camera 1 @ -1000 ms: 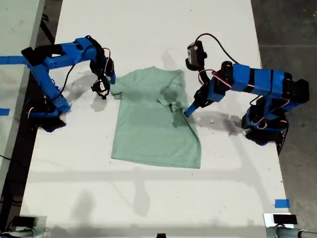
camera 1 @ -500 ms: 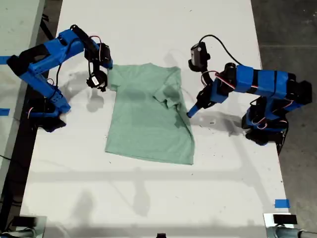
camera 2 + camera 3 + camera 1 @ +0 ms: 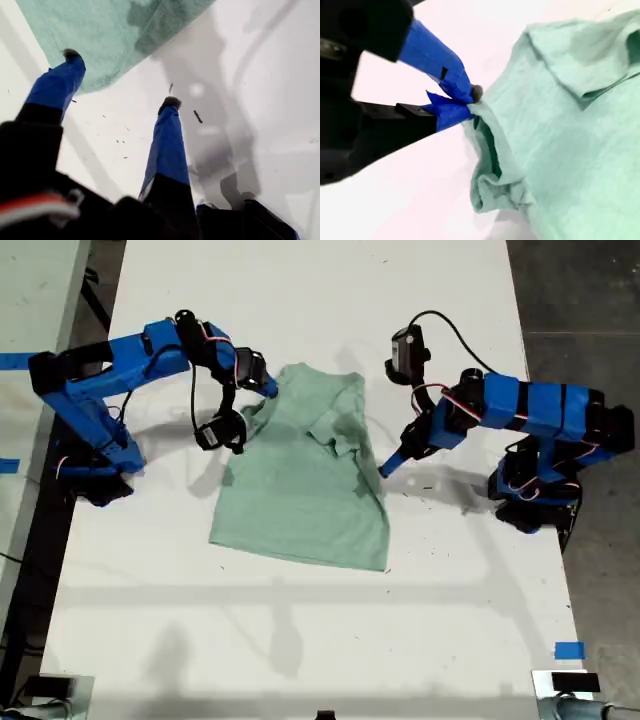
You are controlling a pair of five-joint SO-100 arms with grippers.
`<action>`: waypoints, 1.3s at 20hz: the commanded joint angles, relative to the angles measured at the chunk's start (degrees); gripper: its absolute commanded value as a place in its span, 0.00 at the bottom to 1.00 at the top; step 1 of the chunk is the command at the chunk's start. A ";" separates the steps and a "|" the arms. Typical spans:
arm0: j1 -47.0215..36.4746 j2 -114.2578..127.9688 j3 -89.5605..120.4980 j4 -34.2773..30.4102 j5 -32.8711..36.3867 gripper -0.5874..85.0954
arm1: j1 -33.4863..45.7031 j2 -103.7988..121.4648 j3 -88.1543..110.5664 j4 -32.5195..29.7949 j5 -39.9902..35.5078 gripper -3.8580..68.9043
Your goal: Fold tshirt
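The pale mint-green tshirt [image 3: 300, 490] lies on the white table [image 3: 300, 640] between two blue arms, rumpled near its upper half. My second gripper [image 3: 270, 390] reaches in from the exterior view's left and is shut on a bunched edge of the tshirt [image 3: 570, 140]; its tips [image 3: 470, 102] pinch the cloth, lifting a fold. My first gripper [image 3: 385, 468] comes from the exterior view's right and hovers open at the shirt's side edge. In the first wrist view its fingers [image 3: 170, 105] stand apart, with nothing between them, one tip over the tshirt [image 3: 100, 30].
Blue tape marks sit on the table near the exterior view's lower right [image 3: 568, 650] and on the neighbouring surface at its left edge [image 3: 8, 465]. Dark floor [image 3: 580, 300] borders the table on the exterior view's right. Both arm bases stand at the table's sides.
My second gripper has swung toward the shirt's middle, dragging the gripped upper edge inward and shifting the shirt slightly. My first gripper has hardly moved.
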 commanded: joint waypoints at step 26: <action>37.62 17.40 19.07 -12.39 -30.94 0.37 | -25.14 -4.83 5.45 -15.91 21.80 0.45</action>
